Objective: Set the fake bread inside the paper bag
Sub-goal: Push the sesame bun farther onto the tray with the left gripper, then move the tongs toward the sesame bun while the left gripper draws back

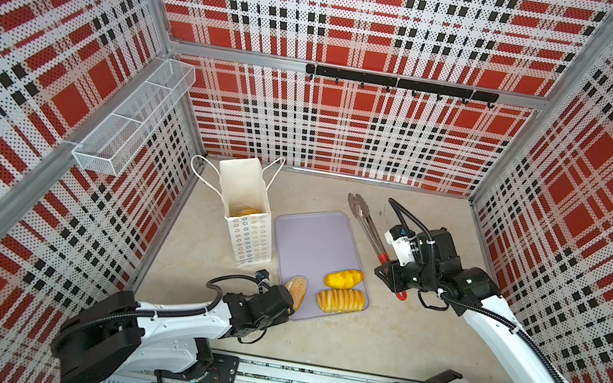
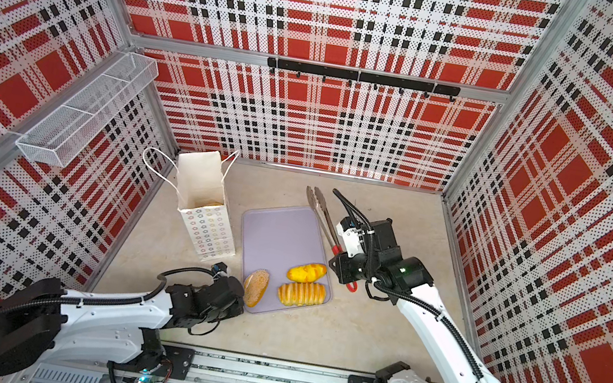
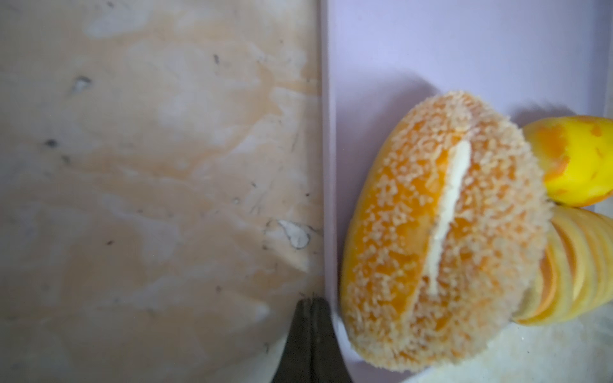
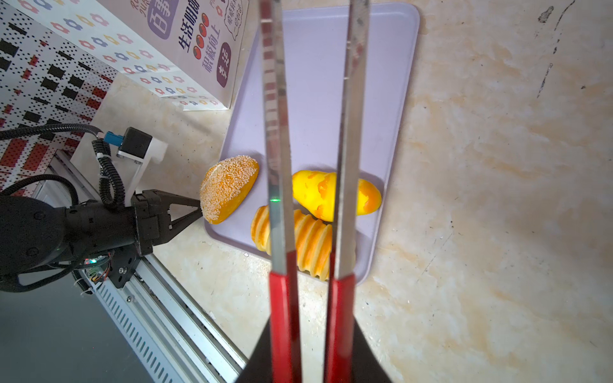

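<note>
Left hand (image 4: 200,209), closed, against tilted orange-brown seeded oval bread (image 4: 229,187)

Paper bag (image 4: 159,56), broad printed face, seen in right wrist view: two vertical lines of dark Chinese characters, "生活明朗" and "积极向上". Purple badges, speech bubble and Latin lettering cut off or too small. Nothing else legible.

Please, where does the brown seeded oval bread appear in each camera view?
Both top views: brown seeded oval bread at the lower-left corner of the lilac plastic tray.
Left wrist: large and close, just inside the tray's rim.
Right wrist: on that tray corner, at the left gripper's fingers.
Shared landmark: the lilac tray.
</note>
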Robot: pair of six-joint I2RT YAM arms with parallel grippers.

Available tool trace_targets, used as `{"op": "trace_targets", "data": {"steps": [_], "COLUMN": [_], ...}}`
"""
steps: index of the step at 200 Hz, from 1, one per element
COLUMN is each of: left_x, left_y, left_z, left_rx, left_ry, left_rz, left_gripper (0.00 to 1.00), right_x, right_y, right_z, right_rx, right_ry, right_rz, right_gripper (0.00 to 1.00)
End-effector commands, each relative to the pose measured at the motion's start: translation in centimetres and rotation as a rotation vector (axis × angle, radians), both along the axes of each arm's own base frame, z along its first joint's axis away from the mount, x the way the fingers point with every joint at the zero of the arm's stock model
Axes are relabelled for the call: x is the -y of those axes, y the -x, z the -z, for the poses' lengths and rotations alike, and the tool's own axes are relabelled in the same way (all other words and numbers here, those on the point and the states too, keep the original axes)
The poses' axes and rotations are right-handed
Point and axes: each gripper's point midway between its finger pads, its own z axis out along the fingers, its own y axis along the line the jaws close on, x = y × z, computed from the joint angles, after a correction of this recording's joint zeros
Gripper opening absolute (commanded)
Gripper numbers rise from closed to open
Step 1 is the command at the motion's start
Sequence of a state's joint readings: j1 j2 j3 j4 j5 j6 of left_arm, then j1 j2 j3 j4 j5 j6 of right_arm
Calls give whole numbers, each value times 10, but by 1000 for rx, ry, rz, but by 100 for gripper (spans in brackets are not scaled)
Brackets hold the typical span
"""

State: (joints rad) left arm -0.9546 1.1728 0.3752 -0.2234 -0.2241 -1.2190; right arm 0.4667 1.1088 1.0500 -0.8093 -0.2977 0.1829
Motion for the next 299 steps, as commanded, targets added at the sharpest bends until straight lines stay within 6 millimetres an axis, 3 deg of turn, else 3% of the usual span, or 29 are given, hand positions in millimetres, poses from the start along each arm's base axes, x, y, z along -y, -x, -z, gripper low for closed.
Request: {"op": "trace_targets", "data": {"steps": [1,54,83,102,129,186,221,256,268,274,290,294,299], "left_x": [36,109,127,119,90,49,39,35,34,33,30,29,27], "left_y": [-23,-64,-78,-80,-75,-70,-74,-75,-76,-75,-75,-75,-75], "left_z": [-20,-32,-39,-45,-55,-92,-118,-138,-144,-146,-150,-150,-150], "left_rx": [77,157,183,189,197,263,354,427,445,452,462,463,463], "left_ry": [87,185,217,224,190,153,177,198,207,208,203,203,203], "left_rz": [52,141,160,146,115,119,166,235,255,266,288,293,302], "left_gripper": [0,0,0,3,8,42,61,72,78,85,90,100,98], "right_x": [3,23,30,31,32,28,33,33,34,35,37,37,39], "right_y": [-6,-7,-5,-4,-3,13,27,52,57,58,59,59,58], "right_z": [-9,-14,-16,-16,-13,-6,6,21,22,21,18,17,17], "right_rx": [36,39,43,43,36,-33,-126,-262,-276,-277,-270,-266,-261], "right_ry": [-37,-59,-69,-73,-68,-75,-53,-57,-44,-39,-32,-30,-24], "right_rz": [18,81,100,104,98,61,76,74,77,81,91,90,97], "right_gripper": [22,21,21,21,21,22,22,24,24,24,24,24,24]}}
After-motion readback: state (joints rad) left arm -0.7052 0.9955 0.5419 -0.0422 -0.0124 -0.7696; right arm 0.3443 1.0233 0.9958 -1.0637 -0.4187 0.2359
